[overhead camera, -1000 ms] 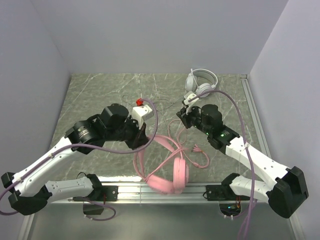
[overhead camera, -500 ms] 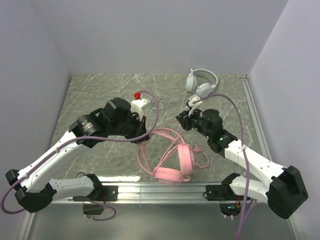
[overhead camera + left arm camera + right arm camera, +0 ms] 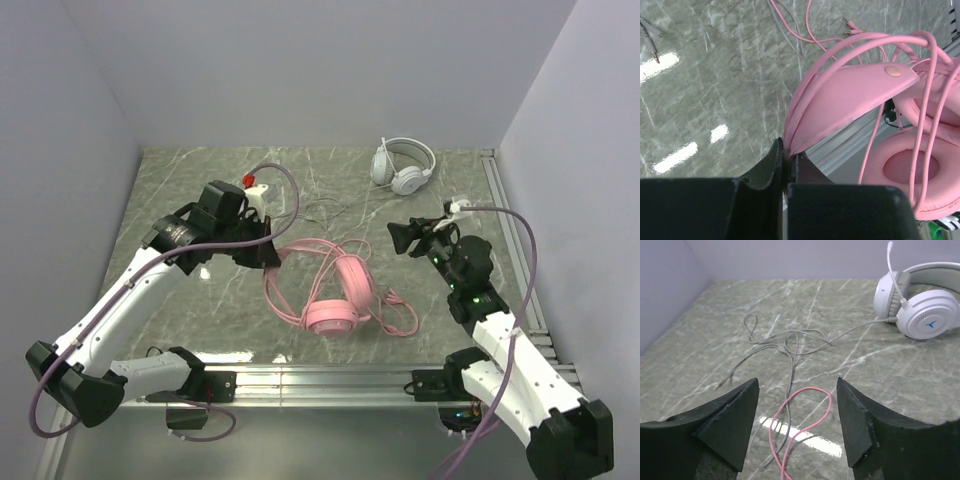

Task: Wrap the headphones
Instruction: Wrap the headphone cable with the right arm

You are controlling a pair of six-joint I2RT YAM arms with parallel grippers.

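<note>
The pink headphones [image 3: 340,292] are at the middle of the table, their long pink cable [image 3: 392,318] looped around them and trailing to the right. My left gripper [image 3: 273,256] is shut on the middle of the pink headband [image 3: 850,95]; both ear cups show below it to the right. My right gripper [image 3: 401,237] is open and empty, right of the pink set. A pink cable loop [image 3: 826,407] lies on the table beneath its open jaws [image 3: 797,387]. The white headphones [image 3: 403,165] lie at the back right, their thin grey cable [image 3: 790,345] tangled toward the middle.
A metal rail [image 3: 330,378] runs along the table's near edge, another [image 3: 508,225] along the right side. Grey walls close in the left, back and right. The left arm's lilac hose [image 3: 285,195] arcs over its wrist.
My left gripper carried the pink headphones from the near rail back toward the table's middle. My right gripper opened, let go of the pink cable and drew back to the right.
</note>
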